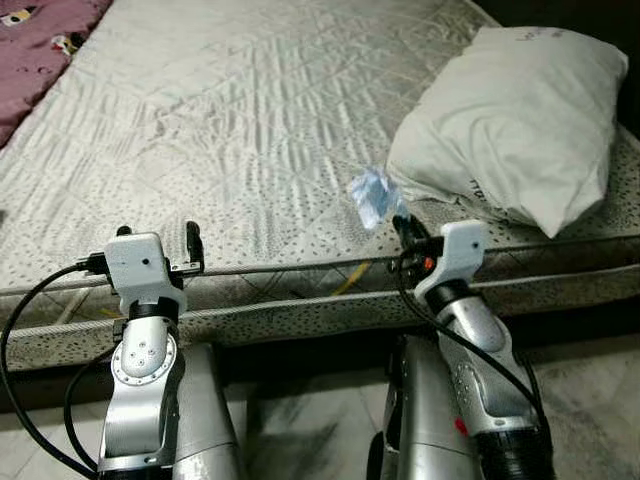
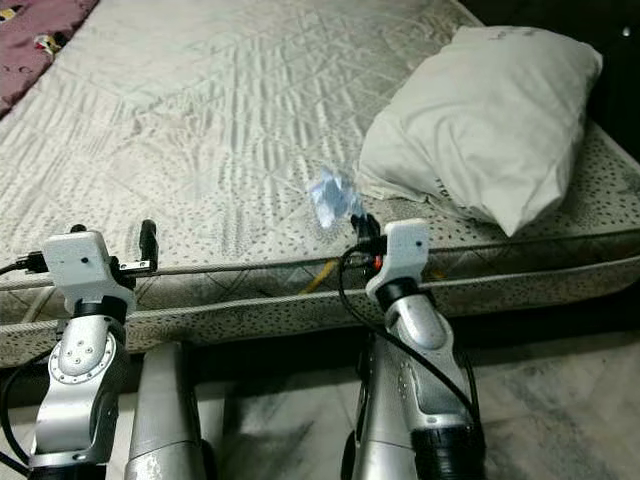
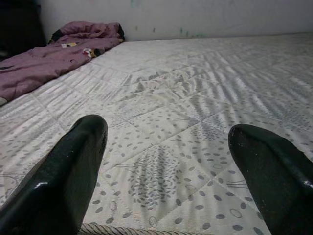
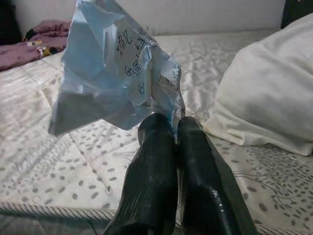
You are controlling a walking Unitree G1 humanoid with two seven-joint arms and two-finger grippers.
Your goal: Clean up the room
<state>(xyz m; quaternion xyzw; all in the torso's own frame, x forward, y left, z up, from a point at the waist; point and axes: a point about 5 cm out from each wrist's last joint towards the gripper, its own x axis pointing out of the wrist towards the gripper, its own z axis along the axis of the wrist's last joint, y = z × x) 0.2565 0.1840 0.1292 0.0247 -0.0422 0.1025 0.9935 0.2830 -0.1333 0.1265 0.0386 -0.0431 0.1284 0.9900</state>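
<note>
My right gripper (image 1: pixel 400 222) is shut on a crumpled pale blue paper (image 1: pixel 374 196) with dark handwriting, held just above the near edge of the mattress (image 1: pixel 230 120). In the right wrist view the crumpled paper (image 4: pixel 115 73) stands up from the closed fingertips (image 4: pixel 161 129). My left gripper (image 1: pixel 193 240) hovers open over the mattress edge at the left, with nothing between its fingers (image 3: pixel 73 161). A white pillow (image 1: pixel 520 120) lies on the bed just right of the paper.
A purple blanket (image 1: pixel 40 40) is bunched at the far left corner of the bed, also seen as the purple blanket (image 3: pixel 54 58) by the wall. The mattress side (image 1: pixel 300 310) runs across in front of me, with pale floor (image 1: pixel 300 430) below.
</note>
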